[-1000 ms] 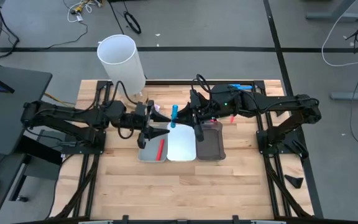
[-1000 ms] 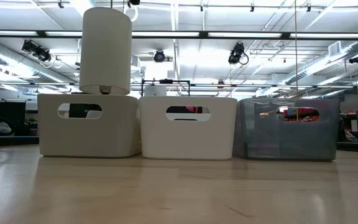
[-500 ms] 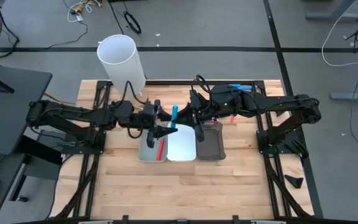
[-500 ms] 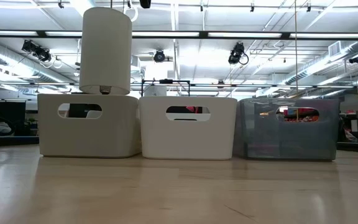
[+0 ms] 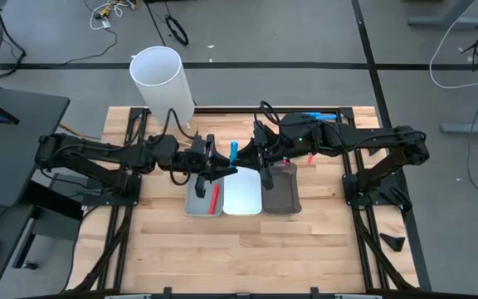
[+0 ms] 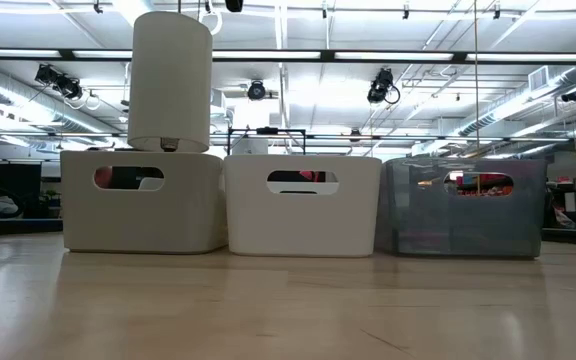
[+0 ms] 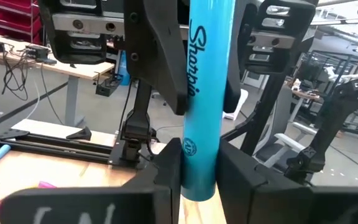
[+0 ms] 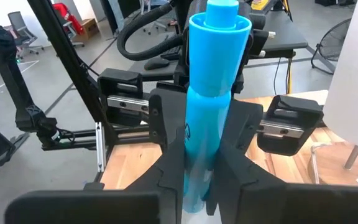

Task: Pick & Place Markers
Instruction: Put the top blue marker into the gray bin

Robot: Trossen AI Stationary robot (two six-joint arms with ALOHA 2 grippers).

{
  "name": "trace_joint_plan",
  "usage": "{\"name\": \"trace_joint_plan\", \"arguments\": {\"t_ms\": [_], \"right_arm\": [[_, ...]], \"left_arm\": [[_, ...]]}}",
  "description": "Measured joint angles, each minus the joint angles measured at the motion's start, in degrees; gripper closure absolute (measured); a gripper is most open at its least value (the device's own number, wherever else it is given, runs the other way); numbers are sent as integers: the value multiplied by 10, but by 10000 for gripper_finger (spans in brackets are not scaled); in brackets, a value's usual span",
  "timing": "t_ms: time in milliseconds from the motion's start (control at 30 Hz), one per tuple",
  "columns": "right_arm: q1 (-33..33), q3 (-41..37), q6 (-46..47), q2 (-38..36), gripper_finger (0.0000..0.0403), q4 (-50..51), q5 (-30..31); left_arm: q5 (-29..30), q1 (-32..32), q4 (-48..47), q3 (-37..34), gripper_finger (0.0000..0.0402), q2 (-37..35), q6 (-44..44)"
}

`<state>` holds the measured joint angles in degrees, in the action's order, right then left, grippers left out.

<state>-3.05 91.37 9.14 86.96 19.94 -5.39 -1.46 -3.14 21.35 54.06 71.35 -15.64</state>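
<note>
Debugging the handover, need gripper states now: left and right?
Left gripper: shut on the blue marker, at its lower end.
Right gripper: shut on the same blue marker, held upright above the trays.

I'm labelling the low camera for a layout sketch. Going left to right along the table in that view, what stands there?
Light grey tray with the tall white cylinder rising behind it → white tray → dark translucent tray.
</note>
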Motion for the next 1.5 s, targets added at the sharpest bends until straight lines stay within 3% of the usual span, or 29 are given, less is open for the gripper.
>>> {"name": "trace_joint_plan", "arguments": {"t_ms": [267, 700, 1033, 1500], "right_arm": [[0, 0, 8, -1, 313, 12, 1], [14, 0, -20, -24, 268, 137, -19], [35, 0, -45, -59, 269, 215, -16], [38, 0, -108, -76, 271, 231, -15]], "left_arm": [[15, -3, 1, 0, 325, 0, -10], [48, -2, -22, 0, 325, -1, -183], [48, -2, -170, 0, 325, -3, -434], [17, -2, -364, 0, 325, -3, -636]]}}
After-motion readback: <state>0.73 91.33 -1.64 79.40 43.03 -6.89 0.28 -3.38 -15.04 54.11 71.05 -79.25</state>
